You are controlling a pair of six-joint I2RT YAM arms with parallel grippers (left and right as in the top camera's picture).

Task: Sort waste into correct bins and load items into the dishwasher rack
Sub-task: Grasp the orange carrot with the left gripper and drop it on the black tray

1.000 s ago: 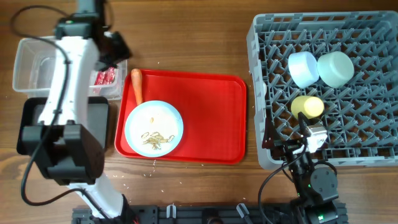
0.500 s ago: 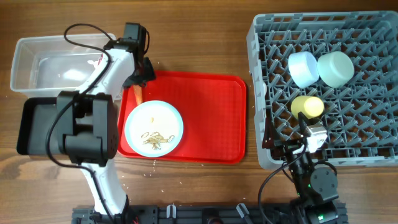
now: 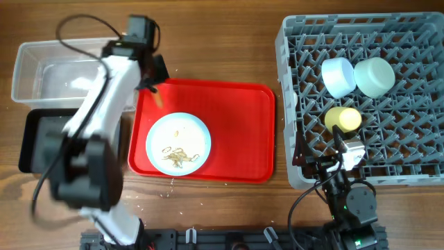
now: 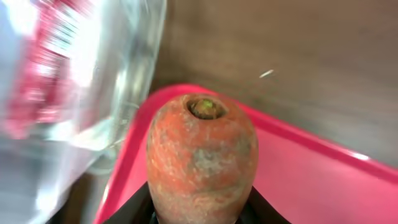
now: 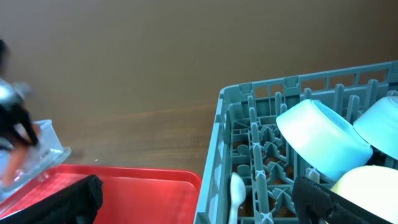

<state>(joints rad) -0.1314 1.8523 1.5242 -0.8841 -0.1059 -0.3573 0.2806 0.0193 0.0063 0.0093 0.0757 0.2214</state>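
Note:
My left gripper (image 3: 155, 82) is shut on the small orange carrot (image 4: 202, 158), which also shows in the overhead view (image 3: 159, 97), at the far left corner of the red tray (image 3: 236, 125). The clear tub (image 3: 48, 69) lies just left of it, and the red wrapper (image 4: 43, 68) shows blurred through its wall. The black tray (image 3: 38, 142) lies in front of the tub. The pale blue plate (image 3: 178, 144) holds tan scraps. The grey rack (image 3: 409, 160) holds two bowls (image 3: 338, 76), the yellow cup (image 3: 343, 118) and the white spoon (image 5: 236, 191). My right gripper (image 5: 198, 200) is open at the rack's front left. No tissue is visible.
Crumbs lie on the wooden table in front of the red tray (image 3: 166, 189). The left arm stretches over the black tray and the tub's right end. The rack's near wall (image 5: 214, 155) stands close beside the red tray's right edge.
The left arm swung from over the clear tub to the tray's far left corner and closed on the carrot, which now points differently. The plate slid slightly right. The right arm is unmoved.

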